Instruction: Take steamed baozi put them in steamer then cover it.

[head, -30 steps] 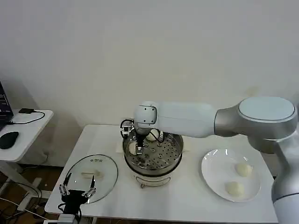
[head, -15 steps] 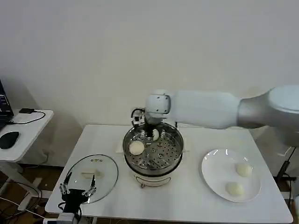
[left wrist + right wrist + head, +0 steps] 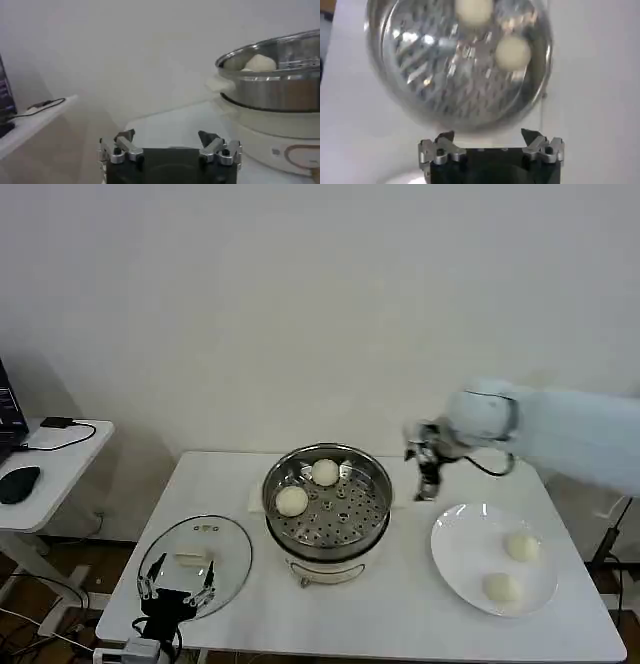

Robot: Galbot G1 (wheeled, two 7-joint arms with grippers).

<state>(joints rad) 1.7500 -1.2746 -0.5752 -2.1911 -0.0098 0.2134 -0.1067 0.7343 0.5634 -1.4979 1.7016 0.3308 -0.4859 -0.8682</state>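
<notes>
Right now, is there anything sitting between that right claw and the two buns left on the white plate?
Nothing visible. The right gripper, open and empty, hangs above the table between the steamer and the plate. The two baozi on the plate lie uncovered, with bare plate and table between them and the gripper.

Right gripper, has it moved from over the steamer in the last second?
Yes. The right gripper has swung off the steamer toward the robot's right, now open and empty between it and the plate.

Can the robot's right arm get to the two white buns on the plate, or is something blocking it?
Probably yes. The right gripper hangs open above the table between the shiny steel steamer pot and the flat white plate. The two small off-white buns lie uncovered on that plate, nothing between.
</notes>
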